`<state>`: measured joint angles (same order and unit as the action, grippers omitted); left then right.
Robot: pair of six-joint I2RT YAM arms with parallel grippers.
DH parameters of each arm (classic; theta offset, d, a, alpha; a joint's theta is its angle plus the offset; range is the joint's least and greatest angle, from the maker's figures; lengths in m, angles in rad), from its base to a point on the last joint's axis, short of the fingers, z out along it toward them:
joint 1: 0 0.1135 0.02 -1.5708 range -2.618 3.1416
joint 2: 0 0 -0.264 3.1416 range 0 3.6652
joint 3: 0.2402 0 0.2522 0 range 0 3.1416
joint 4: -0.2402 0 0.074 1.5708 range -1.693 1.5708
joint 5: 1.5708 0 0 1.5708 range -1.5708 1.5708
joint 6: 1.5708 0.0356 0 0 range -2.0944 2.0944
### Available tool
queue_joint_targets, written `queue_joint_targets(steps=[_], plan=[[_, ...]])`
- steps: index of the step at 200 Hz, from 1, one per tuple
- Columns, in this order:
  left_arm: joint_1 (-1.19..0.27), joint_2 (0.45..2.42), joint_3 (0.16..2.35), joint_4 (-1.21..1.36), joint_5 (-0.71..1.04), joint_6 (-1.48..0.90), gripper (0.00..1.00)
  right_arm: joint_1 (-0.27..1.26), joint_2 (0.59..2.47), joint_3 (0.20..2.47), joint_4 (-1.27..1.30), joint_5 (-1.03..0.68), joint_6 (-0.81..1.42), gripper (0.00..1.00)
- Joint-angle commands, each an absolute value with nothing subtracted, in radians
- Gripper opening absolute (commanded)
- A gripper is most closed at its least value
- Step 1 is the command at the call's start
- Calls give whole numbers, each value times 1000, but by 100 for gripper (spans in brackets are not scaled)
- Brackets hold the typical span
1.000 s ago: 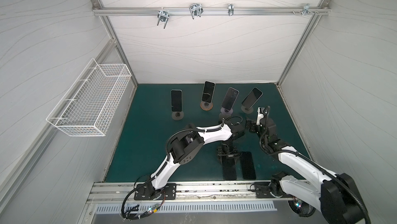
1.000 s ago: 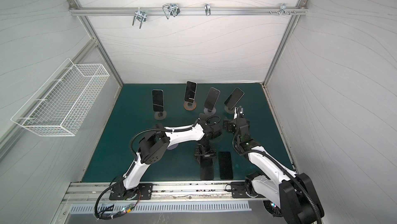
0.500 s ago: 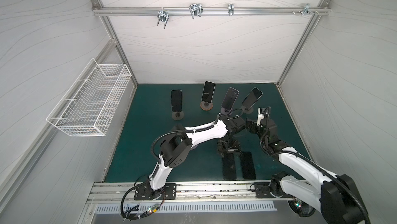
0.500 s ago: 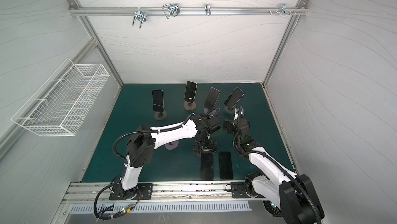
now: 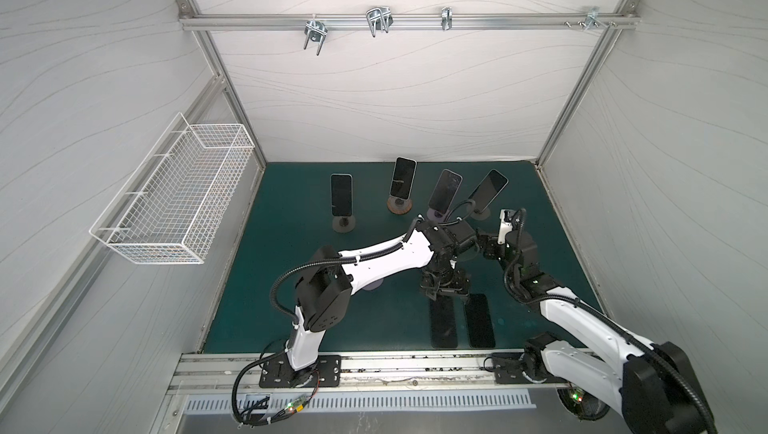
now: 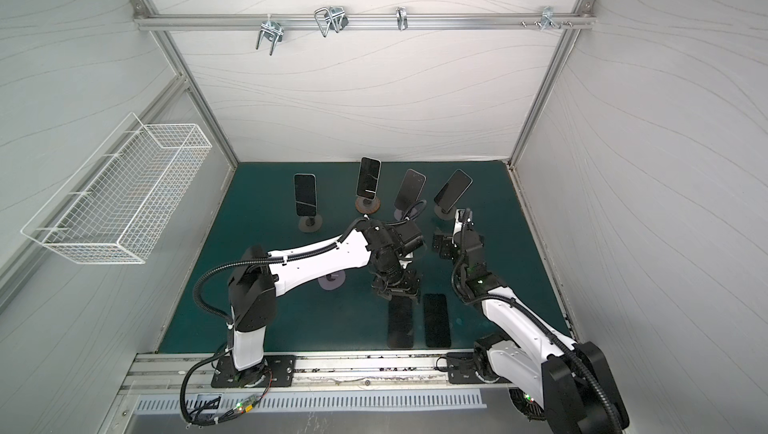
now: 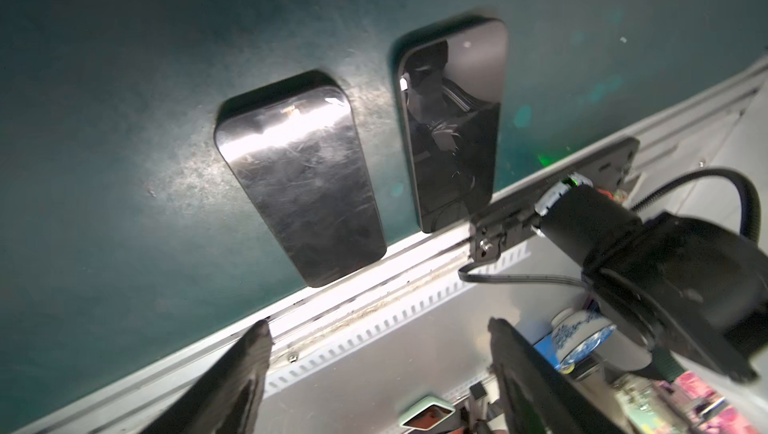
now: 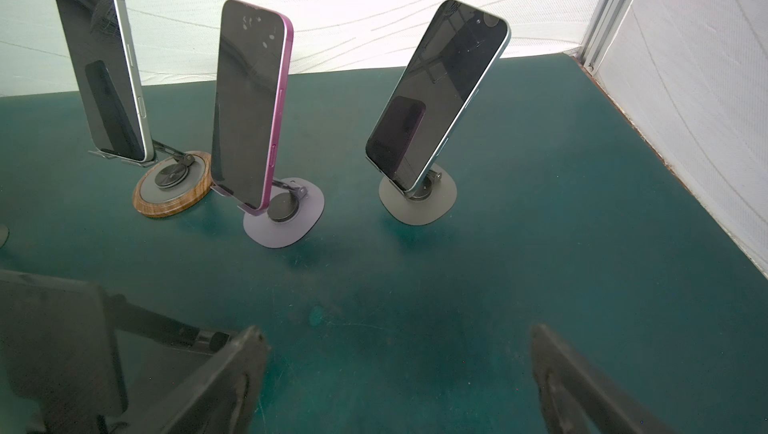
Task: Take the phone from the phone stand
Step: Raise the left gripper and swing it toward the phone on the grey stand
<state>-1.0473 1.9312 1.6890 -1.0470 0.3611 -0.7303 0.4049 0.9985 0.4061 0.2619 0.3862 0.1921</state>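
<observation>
Where the dark green mat (image 5: 266, 253) meets the metal front rail, two smartphones are seen lying flat side by side, screens up and on no stand: a scratched black phone (image 7: 299, 186) and, just beside it, a glossier black phone (image 7: 453, 128). In both top views the left gripper (image 7: 378, 326) is placed over the far end of the scratched black phone. Its dark fingers (image 7: 249, 353) are spread apart, nothing is clasped between them, and neither tip is seen touching the phone in the left wrist view. The right gripper (image 8: 397, 334) is likewise spread wide and empty over bare mat, just beside an unoccupied black folding stand (image 8: 54, 328).

Along the back of the mat four phones are propped on stands:
- a dark-screened phone (image 5: 341, 200) on a dark round stand (image 5: 343, 224)
- a silver-edged phone (image 8: 99, 66) on a wood-rimmed round stand (image 8: 174, 209)
- a purple-edged phone (image 8: 249, 103) on a lilac stand (image 8: 282, 232)
- a pale blue-edged phone (image 8: 436, 95), tilted, on a grey stand (image 8: 415, 211)

A pale lilac round base (image 6: 330, 280) is partly hidden under the left arm. A white wire basket (image 5: 174, 203) is mounted on the left wall.
</observation>
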Motion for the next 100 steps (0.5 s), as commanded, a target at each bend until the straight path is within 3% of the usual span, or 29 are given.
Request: queue_joint_targets(steps=[1,43,67,100], plan=[[-1050,1868,1771,-1057,289,-601,86,399,976,395,287,389,198,99],[-1000,1736,1785,-1025,126,-456,94,399,976,407,250,397,213,99],[-884,1638,1733,-960,133,-374,99,399,976,407,251,397,211,99],[-676,1495,1620,-855,107,-257,100,401,982,414,246,399,212,99]])
